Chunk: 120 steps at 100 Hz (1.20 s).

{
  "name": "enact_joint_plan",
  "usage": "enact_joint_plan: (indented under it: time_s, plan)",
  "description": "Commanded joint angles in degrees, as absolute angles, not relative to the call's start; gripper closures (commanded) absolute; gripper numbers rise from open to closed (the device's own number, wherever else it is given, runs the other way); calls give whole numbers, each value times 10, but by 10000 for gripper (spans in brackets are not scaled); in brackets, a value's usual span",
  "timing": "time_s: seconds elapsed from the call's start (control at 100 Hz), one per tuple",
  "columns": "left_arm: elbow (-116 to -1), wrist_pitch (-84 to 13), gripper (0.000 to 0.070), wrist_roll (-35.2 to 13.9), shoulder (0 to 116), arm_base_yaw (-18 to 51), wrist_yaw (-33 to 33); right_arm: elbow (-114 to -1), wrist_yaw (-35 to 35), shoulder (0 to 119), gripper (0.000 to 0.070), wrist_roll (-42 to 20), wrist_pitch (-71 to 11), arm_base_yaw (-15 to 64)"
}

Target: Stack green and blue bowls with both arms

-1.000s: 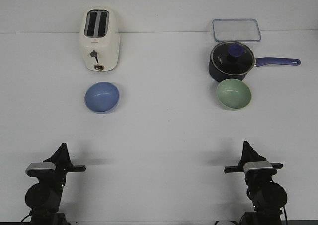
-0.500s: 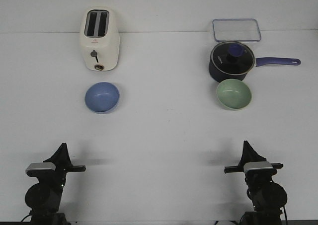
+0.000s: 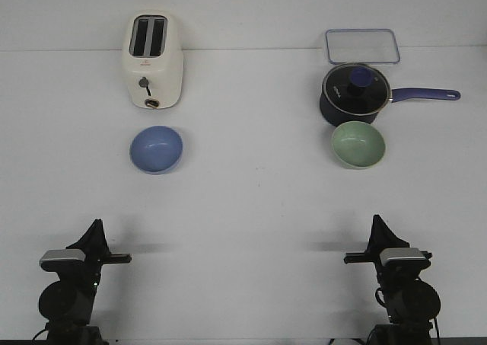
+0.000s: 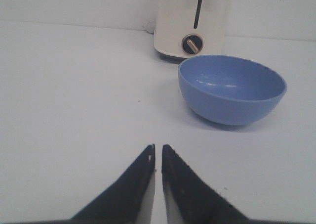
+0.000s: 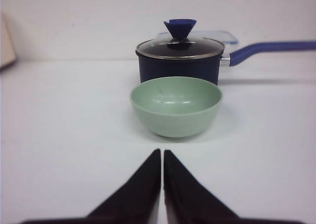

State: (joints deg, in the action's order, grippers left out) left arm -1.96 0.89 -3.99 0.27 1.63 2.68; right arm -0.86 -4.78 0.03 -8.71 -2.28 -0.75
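Observation:
The blue bowl (image 3: 156,149) stands upright at mid-left of the table, just in front of the toaster; it also shows in the left wrist view (image 4: 232,89). The green bowl (image 3: 358,144) stands upright at mid-right, touching or nearly touching the front of the saucepan; it also shows in the right wrist view (image 5: 176,106). My left gripper (image 3: 95,227) is at the near left edge, shut and empty (image 4: 158,148), well short of the blue bowl. My right gripper (image 3: 377,222) is at the near right edge, shut and empty (image 5: 162,152), well short of the green bowl.
A cream toaster (image 3: 153,60) stands behind the blue bowl. A dark navy saucepan (image 3: 354,94) with a glass lid and a long handle pointing right stands behind the green bowl. A clear flat container lid (image 3: 362,46) lies at the back right.
The right arm's silver block has shifted very slightly. Nothing else has moved.

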Motion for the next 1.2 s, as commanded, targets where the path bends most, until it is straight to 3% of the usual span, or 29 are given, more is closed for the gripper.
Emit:
enact_joint_plan:
  time_s: [0.0, 0.16, 0.35, 0.4, 0.45, 0.52, 0.97, 1.19]
  plan:
    - [-9, 18, 685, -41, 2, 15, 25, -7, -50, 1, 691, -138, -13, -7]
    - [-8, 18, 685, -41, 2, 15, 25, -20, -69, 1, 696, -186, -3, -7]
    - [-9, 18, 685, -41, 2, 15, 25, -165, -8, 47, 680, -212, -113, -7]
    - [-8, 18, 685, -41, 2, 15, 25, -208, -6, 81, 575, -211, -134, -7]
    - [-9, 18, 685, -41, 2, 15, 25, -255, 1, 125, 401, -211, -159, -7]
    - [-9, 18, 685, -41, 2, 15, 25, -307, 1, 184, 272, -206, -183, -7]
    - [-9, 18, 685, -41, 2, 15, 25, -588, 12, 702, 275, -162, -251, -43]
    - [-9, 18, 685, -41, 2, 15, 25, -696, -11, 887, 285, -147, -258, -71]
